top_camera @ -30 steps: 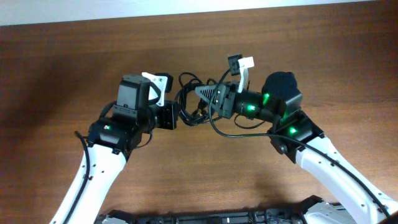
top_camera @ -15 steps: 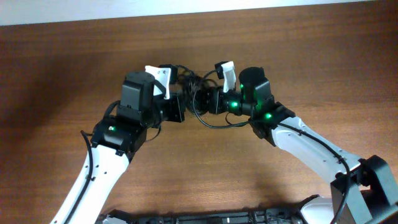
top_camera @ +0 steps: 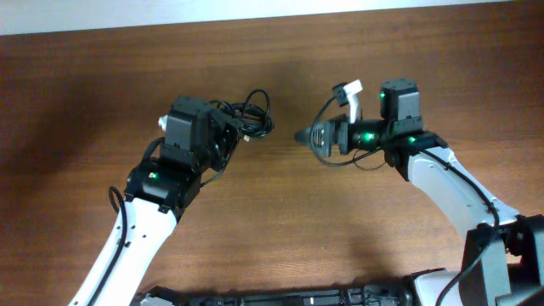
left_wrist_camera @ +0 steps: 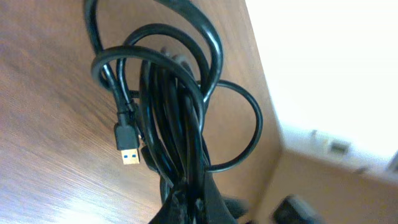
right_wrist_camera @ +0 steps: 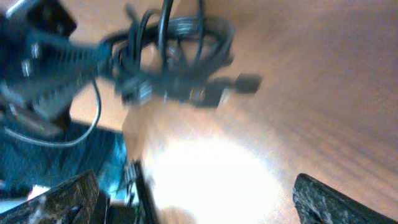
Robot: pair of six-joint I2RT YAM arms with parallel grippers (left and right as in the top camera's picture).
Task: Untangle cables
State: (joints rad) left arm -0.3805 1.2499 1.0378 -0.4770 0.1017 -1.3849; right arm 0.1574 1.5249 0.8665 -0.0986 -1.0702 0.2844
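The cables (top_camera: 254,117) are a tangled bundle of thin black loops at the tip of my left gripper (top_camera: 229,129), which is shut on them. In the left wrist view the bundle (left_wrist_camera: 177,112) rises out of the closed jaws at my left gripper (left_wrist_camera: 194,208), and a gold-tipped plug (left_wrist_camera: 129,155) hangs off its left side. My right gripper (top_camera: 304,136) sits a short way to the right of the bundle, open and holding nothing. In the right wrist view, its fingers (right_wrist_camera: 339,199) stand wide apart around my right gripper (right_wrist_camera: 199,205). The blurred cables (right_wrist_camera: 174,68) lie ahead of it.
The brown wooden table (top_camera: 280,229) runs under both arms. A pale wall strip (top_camera: 255,8) borders its far edge. A thicker black wire (top_camera: 327,161) loops under my right wrist. The left arm (right_wrist_camera: 37,62) shows at the left of the right wrist view.
My right gripper has opened, let go of the cables and drawn back to the right. The left gripper has kept the bundle, which now hangs free of the right arm.
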